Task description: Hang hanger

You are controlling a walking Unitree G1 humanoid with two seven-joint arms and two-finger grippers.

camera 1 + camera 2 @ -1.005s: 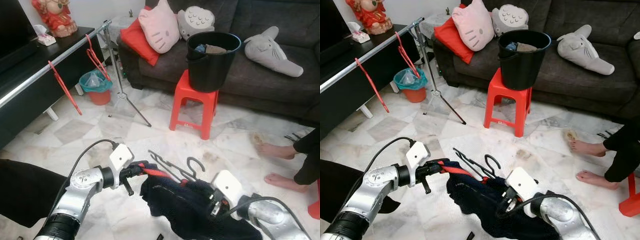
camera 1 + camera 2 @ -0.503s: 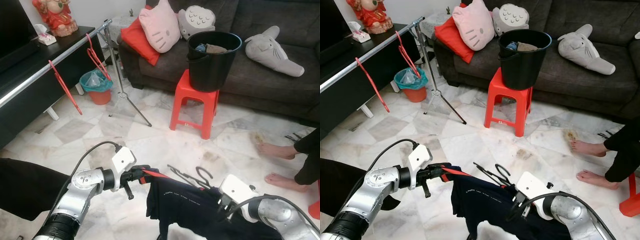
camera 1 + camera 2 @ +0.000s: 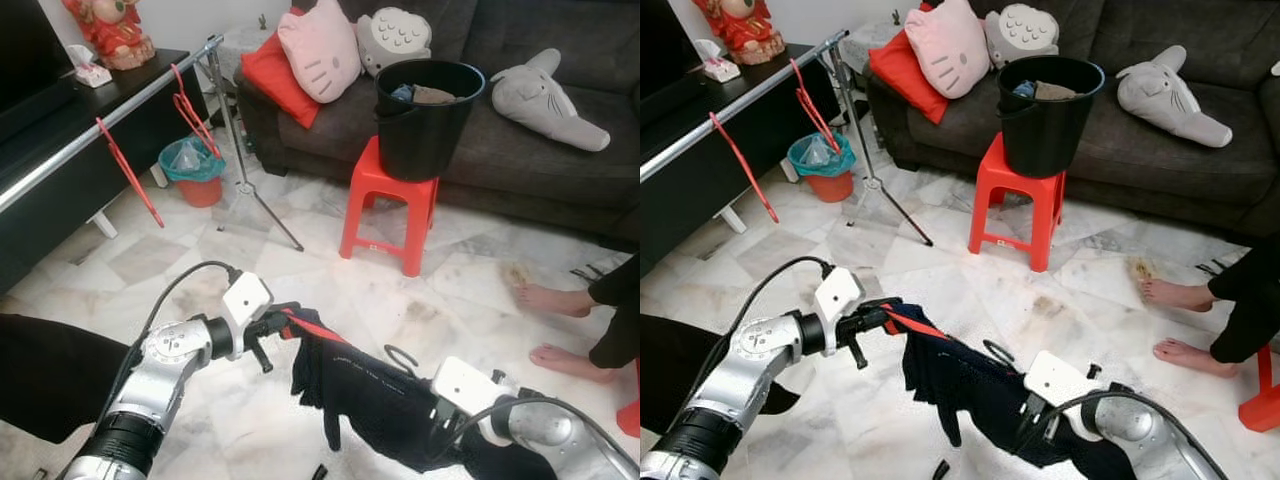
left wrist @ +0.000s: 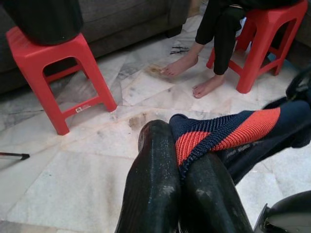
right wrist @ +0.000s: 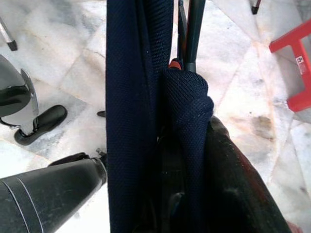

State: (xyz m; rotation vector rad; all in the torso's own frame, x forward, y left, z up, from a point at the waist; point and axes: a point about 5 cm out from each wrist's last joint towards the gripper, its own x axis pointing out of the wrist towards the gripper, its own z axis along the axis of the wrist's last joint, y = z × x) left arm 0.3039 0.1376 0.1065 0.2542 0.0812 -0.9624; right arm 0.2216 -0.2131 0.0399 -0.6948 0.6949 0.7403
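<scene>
A dark navy garment [image 3: 370, 395] with red trim hangs stretched between my two grippers, low over the floor. My left gripper [image 3: 282, 323] is shut on its red-striped edge [image 4: 221, 133], which is pinched between the black fingers [image 4: 155, 194]. My right gripper [image 3: 1028, 425] is shut on the garment's other end, with folded cloth [image 5: 136, 97] against its finger [image 5: 233, 184]. A black hanger [image 5: 192, 34] runs inside the cloth, and its hook [image 3: 401, 356] pokes out above. The silver rail [image 3: 100, 125] at the far left carries two red hangers [image 3: 128, 172].
A red stool [image 3: 385, 205] bearing a black bucket [image 3: 425, 115] stands ahead, before a dark sofa [image 3: 560, 170]. The rail's tripod stand [image 3: 245, 185] and a teal bin [image 3: 190, 170] are at the left by the black cabinet [image 3: 60, 150]. A person's bare feet [image 3: 555, 330] are at the right.
The garment, bunched a second ago, is now pulled out into a hanging span between the grippers. My right gripper has dropped lower, and the hanger is mostly covered, with only its hook showing.
</scene>
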